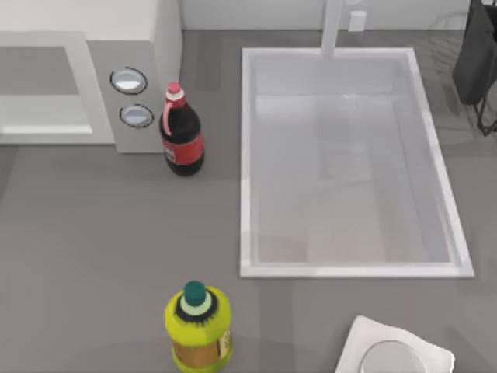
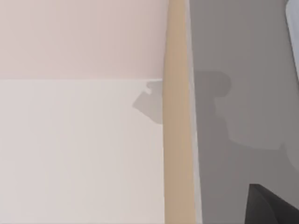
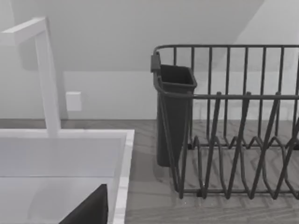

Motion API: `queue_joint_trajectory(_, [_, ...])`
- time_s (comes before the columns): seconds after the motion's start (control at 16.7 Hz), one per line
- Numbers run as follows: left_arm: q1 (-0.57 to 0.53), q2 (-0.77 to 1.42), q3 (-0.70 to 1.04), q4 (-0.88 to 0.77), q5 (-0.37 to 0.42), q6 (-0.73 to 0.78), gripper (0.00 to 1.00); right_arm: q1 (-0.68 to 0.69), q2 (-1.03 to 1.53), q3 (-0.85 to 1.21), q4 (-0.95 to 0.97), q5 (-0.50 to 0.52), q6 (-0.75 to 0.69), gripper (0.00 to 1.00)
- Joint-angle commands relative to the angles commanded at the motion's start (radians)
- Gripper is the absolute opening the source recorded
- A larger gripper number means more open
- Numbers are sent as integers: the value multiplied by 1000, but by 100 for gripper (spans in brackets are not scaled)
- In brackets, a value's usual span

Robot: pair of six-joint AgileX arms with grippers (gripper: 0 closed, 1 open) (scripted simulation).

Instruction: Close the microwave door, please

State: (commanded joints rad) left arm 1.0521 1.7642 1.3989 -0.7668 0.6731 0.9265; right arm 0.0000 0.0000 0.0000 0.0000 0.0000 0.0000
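The white microwave (image 1: pixel 85 19) stands at the table's back left, its grey panel (image 1: pixel 132 97) carrying two round dials. Left of the dials is a white-framed greyish area (image 1: pixel 43 85) that runs off the view's left edge. I cannot tell whether it is the microwave door standing shut or the open cavity. A dark piece of my left gripper (image 2: pixel 273 207) shows beside a pale flat surface (image 2: pixel 79 149) with a tan edge (image 2: pixel 176 116). A dark piece of my right gripper (image 3: pixel 88 210) shows over the sink (image 3: pixel 124 154), far from the microwave.
A dark cola bottle (image 1: pixel 181 132) stands right beside the dial panel. A yellow-green bottle (image 1: pixel 198 326) is at the front. The white sink (image 1: pixel 247 155) with its faucet (image 1: pixel 332 27) takes the middle. A dark dish rack (image 3: pixel 233 140) with a caddy (image 1: pixel 475 58) is back right, and a white dish (image 1: pixel 392 353) is front right.
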Motion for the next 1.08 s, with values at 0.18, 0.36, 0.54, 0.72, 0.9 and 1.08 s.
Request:
queue_joint_trajectory(0.18, [-4, -1, -4, 5, -3, -1, 0, 0, 0, 0, 0, 0, 0, 100])
queue_joint_trajectory(0.36, [-3, 23, -59, 75, -2, 0, 0, 0, 0, 0, 0, 0, 0, 100])
queue_joint_trajectory(0.54, [-1, 66, -153, 230, 0, 2, 0, 0, 0, 0, 0, 0, 0, 100])
queue_joint_trajectory(0.72, [2, 106, -239, 353, 2, 4, 0, 0, 0, 0, 0, 0, 0, 100])
queue_joint_trajectory(0.9, [3, 120, -265, 382, 2, 5, 0, 0, 0, 0, 0, 0, 0, 100])
queue_joint_trajectory(1.08, [-3, 112, -268, 381, 2, 2, 0, 0, 0, 0, 0, 0, 0, 100])
